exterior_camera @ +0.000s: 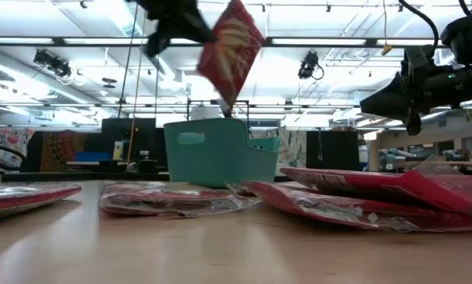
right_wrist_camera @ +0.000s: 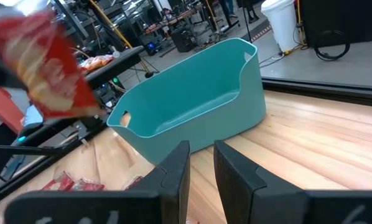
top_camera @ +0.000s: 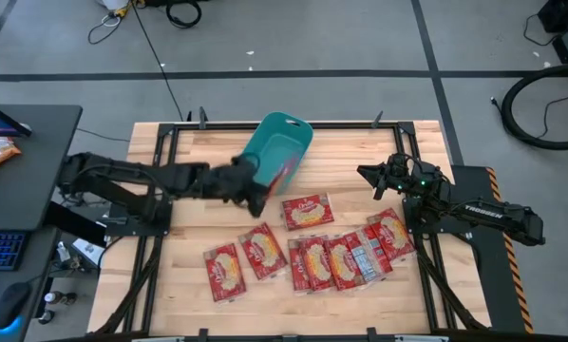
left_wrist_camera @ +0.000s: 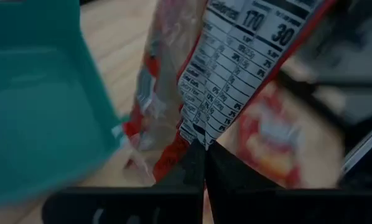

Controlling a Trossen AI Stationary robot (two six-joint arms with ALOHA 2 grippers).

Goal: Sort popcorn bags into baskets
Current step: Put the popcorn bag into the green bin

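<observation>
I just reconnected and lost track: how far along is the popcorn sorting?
Done: nothing visible inside the teal basket; it looks empty. In hand: the left gripper is shut on one popcorn bag, held in the air above the basket. Left: about eight bags lie on the table. The right gripper waits at the right side, holding nothing.

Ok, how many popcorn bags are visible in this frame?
9 popcorn bags. One hangs from the left gripper over the teal basket; eight lie on the table: one near the basket, two toward the left arm, five overlapping toward the right arm. Overlap may hide more.
</observation>
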